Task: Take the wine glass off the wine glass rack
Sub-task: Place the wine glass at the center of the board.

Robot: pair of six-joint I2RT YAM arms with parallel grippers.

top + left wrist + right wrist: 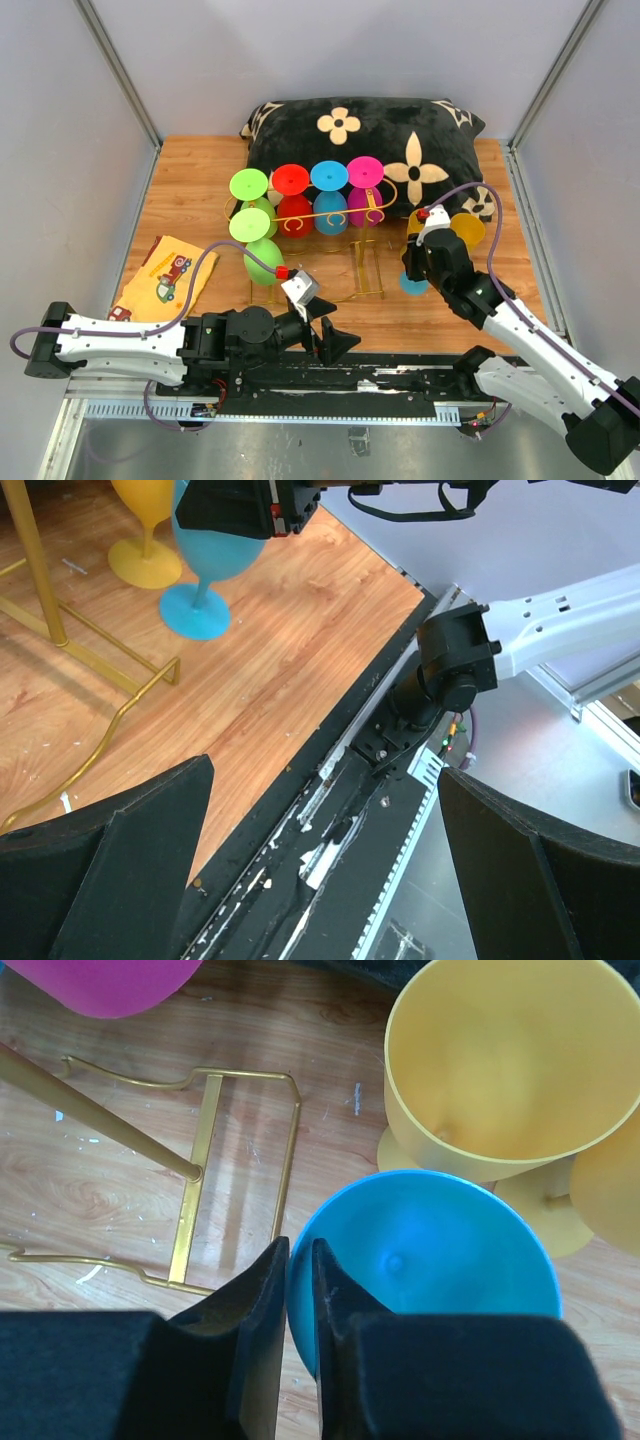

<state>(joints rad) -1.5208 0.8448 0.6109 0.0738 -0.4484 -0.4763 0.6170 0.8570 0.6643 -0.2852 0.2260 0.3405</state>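
Blue wine glass (430,1250) upright, stem vertical

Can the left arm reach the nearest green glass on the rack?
Probably yes. The left tool is open and empty, and the green wine glass hangs at the near left end of the wine glass rack, nothing between them, though the tool faces away.

My gold wire wine glass rack (345,214) stands upright mid-table, with scrolls along its top rail and coloured glasses (329,176) hanging bowl-down from it. Off the rack, the blue wine glass (430,1250) stands upright on the wood, its rim pinched between my right gripper's (300,1260) fingers.
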